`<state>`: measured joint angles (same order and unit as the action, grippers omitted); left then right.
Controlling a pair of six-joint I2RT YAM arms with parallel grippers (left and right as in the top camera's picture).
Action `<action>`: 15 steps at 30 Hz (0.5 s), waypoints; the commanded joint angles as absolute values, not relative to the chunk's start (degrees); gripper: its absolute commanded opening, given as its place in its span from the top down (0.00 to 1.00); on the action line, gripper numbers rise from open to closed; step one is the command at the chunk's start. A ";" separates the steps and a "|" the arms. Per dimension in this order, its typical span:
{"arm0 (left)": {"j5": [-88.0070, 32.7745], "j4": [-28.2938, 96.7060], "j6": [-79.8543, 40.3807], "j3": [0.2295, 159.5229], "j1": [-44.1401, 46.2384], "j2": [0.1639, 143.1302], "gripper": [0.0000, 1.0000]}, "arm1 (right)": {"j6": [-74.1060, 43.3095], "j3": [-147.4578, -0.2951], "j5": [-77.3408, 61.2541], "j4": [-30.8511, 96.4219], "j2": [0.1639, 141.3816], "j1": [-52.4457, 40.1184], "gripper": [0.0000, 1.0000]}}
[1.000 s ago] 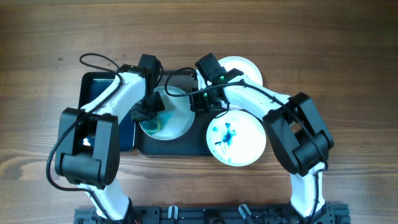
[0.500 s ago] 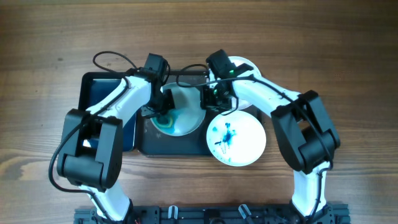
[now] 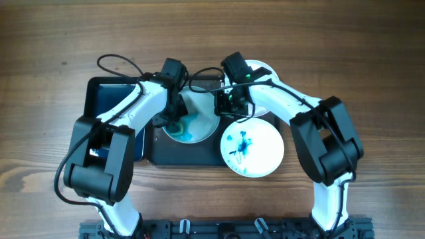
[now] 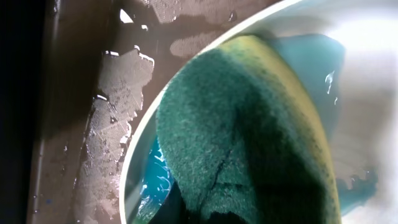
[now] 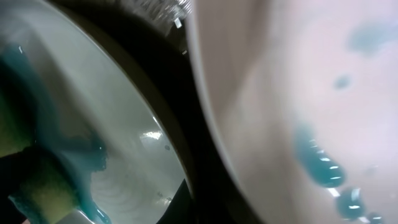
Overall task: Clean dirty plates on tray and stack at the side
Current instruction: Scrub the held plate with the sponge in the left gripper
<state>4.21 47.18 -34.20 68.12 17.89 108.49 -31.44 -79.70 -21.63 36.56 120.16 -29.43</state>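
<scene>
A white plate (image 3: 199, 125) smeared with teal liquid lies in the dark tray (image 3: 186, 154). My left gripper (image 3: 174, 114) is shut on a green and yellow sponge (image 4: 249, 137) and presses it onto the plate's left part (image 4: 367, 74). My right gripper (image 3: 228, 106) is at the plate's right rim and looks shut on it; a dark finger (image 5: 211, 199) lies against the rim (image 5: 112, 112). The sponge also shows at the lower left of the right wrist view (image 5: 37, 180). A second plate (image 3: 255, 149) with blue stains lies over the tray's front right corner.
A clean white plate (image 3: 263, 69) lies over the dark tray's back right corner behind my right arm. A separate blue tray lies left of the dark tray. In the right wrist view the stained plate (image 5: 298, 93) is close on the right. Cables run over the tray's far edge.
The plate in the tray has shifted to the right with my right gripper at its rim. My left gripper and the sponge have moved right and farther back across the plate.
</scene>
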 commanded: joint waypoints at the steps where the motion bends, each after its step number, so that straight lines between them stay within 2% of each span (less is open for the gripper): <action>1: -7.97 46.52 -29.41 67.35 18.24 110.48 0.96 | -32.97 -79.15 -19.31 36.73 121.51 -29.06 0.96; 4: -22.00 42.92 -25.67 67.35 19.75 110.48 0.96 | -32.93 -79.15 -19.59 36.73 121.51 -29.12 0.96; 7: -26.48 38.37 -25.71 67.37 20.03 110.48 0.96 | -31.73 -79.15 -20.71 36.51 121.51 -29.50 0.96; 11: -23.14 32.03 -25.76 67.37 19.53 110.48 0.96 | -31.46 -79.15 -20.78 36.45 121.51 -29.82 0.96; 15: -9.15 30.94 -28.18 67.37 18.92 110.48 0.96 | -31.11 -79.15 -20.75 36.51 121.51 -29.82 0.96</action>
